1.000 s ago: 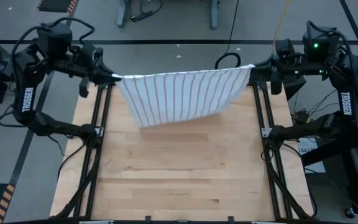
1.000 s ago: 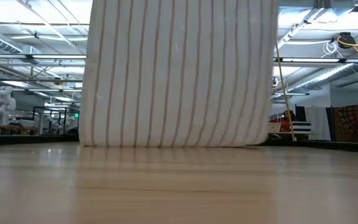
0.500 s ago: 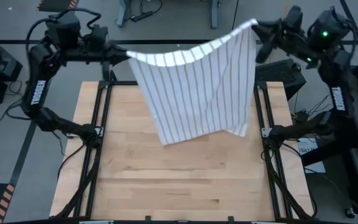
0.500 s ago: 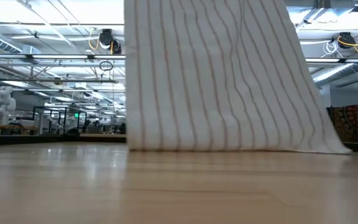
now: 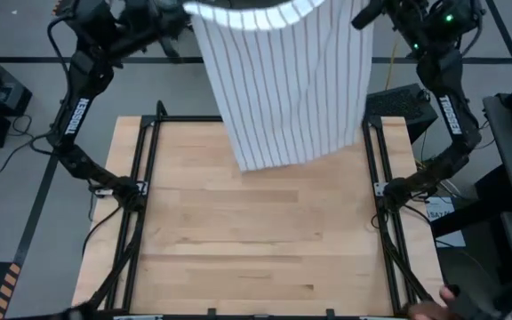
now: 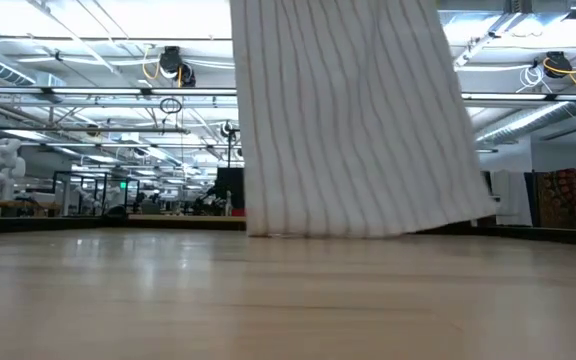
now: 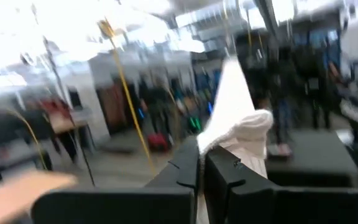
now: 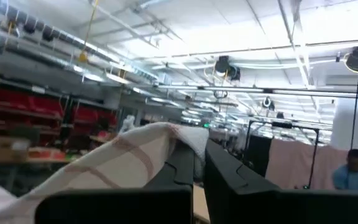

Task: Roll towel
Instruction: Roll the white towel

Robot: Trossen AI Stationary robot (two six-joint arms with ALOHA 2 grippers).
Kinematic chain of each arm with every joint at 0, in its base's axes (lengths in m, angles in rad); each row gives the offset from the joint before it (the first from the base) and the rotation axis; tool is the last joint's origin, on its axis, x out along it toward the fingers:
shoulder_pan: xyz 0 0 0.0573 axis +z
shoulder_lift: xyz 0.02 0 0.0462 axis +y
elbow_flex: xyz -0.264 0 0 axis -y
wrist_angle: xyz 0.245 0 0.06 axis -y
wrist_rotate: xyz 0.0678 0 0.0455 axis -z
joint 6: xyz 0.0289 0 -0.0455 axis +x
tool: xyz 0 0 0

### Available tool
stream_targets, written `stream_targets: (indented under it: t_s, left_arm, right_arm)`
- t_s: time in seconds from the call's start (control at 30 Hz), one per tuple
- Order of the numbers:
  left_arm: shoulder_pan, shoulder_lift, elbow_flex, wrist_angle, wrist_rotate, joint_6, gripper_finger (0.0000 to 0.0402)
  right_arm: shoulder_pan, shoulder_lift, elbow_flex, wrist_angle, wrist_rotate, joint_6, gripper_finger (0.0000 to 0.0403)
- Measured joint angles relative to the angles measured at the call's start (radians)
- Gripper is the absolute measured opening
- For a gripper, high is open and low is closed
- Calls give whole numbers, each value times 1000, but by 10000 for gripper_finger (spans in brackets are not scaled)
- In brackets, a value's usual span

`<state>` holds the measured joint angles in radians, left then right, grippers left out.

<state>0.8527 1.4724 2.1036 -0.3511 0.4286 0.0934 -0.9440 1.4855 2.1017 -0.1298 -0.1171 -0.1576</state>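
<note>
Towel held high over the counter

The left pincer (image 5: 185,11) and right pincer (image 5: 363,13) each clamp a top corner of the towel (image 5: 287,84), its lower edge hanging just above the counter (image 5: 256,240).

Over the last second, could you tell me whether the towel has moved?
Yes. In the high view the towel, pinched by both grippers, has risen toward the far edge of the table; its top edge is now partly out of frame.
</note>
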Motion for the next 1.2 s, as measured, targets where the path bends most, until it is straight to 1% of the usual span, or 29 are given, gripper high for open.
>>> stream_targets:
  t_s: [0.2,0.27,0.33,0.43,0.5,0.57,0.63,0.7,0.77,0.8,0.87,0.97,1.07,1.2]
  left_arm:
    - [57,18,0,275,26,-86,4]
    - [70,23,0,328,59,-129,4]
    - [80,27,0,342,102,-172,4]
    - [94,32,0,314,221,-242,3]
    - [99,33,0,289,337,-299,3]
    - [100,32,0,281,473,-368,3]
    - [103,29,0,281,621,-456,3]
    - [103,28,0,280,769,-538,3]
    - [95,25,0,233,873,-610,3]
    - [87,24,1,191,899,-630,3]
    - [72,24,1,95,905,-620,2]
    - [67,25,1,-42,903,-550,2]
    - [68,24,1,-194,901,-445,2]
    - [67,25,1,-429,864,-291,2]
  right_arm:
    - [-121,50,-2,218,-241,274,4]
    - [-144,50,-1,272,-292,355,4]
    - [-157,43,0,280,-346,412,4]
    - [-168,36,1,216,-480,527,4]
    - [-169,33,0,144,-584,604,4]
    - [-166,23,0,57,-687,649,4]
    - [-150,6,0,-58,-769,653,4]
    - [-131,-13,0,-200,-815,609,4]
    - [-119,-30,0,-351,-829,530,4]
    - [-114,-37,0,-422,-829,489,4]
    - [-105,-52,0,-538,-827,416,4]
    - [-94,-75,0,-681,-825,333,4]
    - [-77,-94,0,-796,-824,270,4]
    - [-53,-120,0,-928,-822,215,4]
